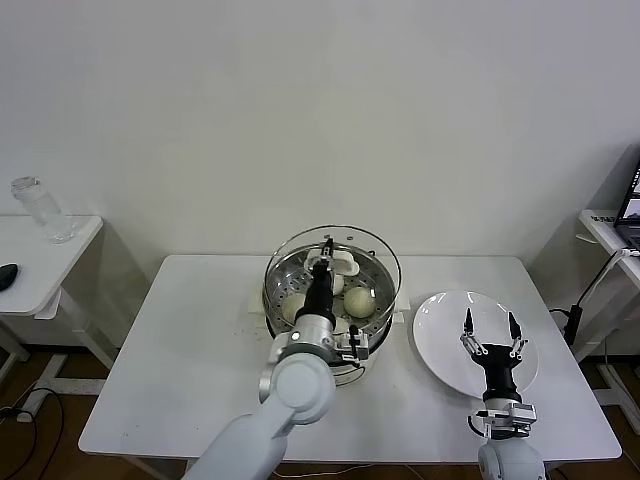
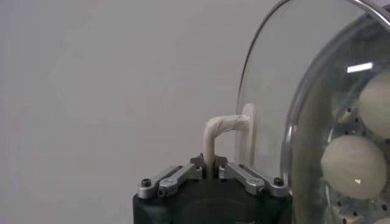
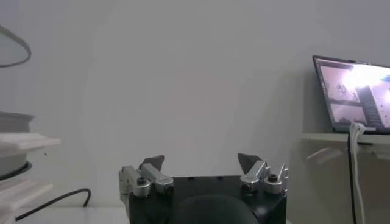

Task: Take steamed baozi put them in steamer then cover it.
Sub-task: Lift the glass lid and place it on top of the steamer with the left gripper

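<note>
Baozi (image 1: 359,300) sit in the steamer (image 1: 285,262), partly hidden from you by the left gripper (image 1: 327,262) clamped on the tilted cover's (image 1: 385,250) handle (image 2: 220,129); right gripper (image 1: 489,333) hangs spread over the plate (image 1: 440,320).

The left gripper (image 2: 210,172) is shut tight on the white handle (image 2: 220,130) of the cover (image 2: 274,91). The handle bends over and joins the clear glass. Through the glass you can see two pale round baozi (image 2: 353,165) sitting on a steel tray with holes (image 2: 338,204). Behind is a plain white wall (image 2: 109,79).
</note>
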Available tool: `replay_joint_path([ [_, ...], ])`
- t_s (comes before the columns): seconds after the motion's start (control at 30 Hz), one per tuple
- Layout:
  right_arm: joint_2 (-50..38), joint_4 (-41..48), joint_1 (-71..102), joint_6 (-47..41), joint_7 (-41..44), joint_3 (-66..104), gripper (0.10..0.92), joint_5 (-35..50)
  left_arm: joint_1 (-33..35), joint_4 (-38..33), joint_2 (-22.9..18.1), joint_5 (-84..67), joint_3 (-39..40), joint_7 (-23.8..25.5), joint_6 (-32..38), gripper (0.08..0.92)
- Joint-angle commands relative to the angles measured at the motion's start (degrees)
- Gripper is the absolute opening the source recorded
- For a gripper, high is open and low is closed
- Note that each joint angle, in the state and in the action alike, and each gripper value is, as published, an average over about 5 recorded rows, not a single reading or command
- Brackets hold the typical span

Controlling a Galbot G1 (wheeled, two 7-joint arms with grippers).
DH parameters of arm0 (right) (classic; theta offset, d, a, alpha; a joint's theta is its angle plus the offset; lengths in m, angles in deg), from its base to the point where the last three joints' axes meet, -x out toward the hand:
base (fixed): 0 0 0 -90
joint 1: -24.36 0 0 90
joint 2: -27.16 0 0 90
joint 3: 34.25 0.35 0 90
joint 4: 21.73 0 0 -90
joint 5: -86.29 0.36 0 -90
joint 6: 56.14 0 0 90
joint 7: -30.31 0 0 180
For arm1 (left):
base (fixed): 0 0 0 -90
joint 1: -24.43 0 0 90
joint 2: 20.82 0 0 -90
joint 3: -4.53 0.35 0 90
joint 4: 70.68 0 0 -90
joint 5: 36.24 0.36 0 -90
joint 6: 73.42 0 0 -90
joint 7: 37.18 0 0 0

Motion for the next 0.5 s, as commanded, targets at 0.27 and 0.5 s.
replay_joint_path([
  [0.27,-0.3,0.5,-0.4,0.2,0.2,0.2,0.823,-0.2,-0.5,3.9,-0.6,4.4,1.9,3.1,-0.5,0.197],
  [0.5,-0.2,0.6,-0.5,0.4,0.3,0.2,0.823,-0.3,-0.2,4.6,-1.2,5.3,1.7,3.0,-0.2,0.197],
])
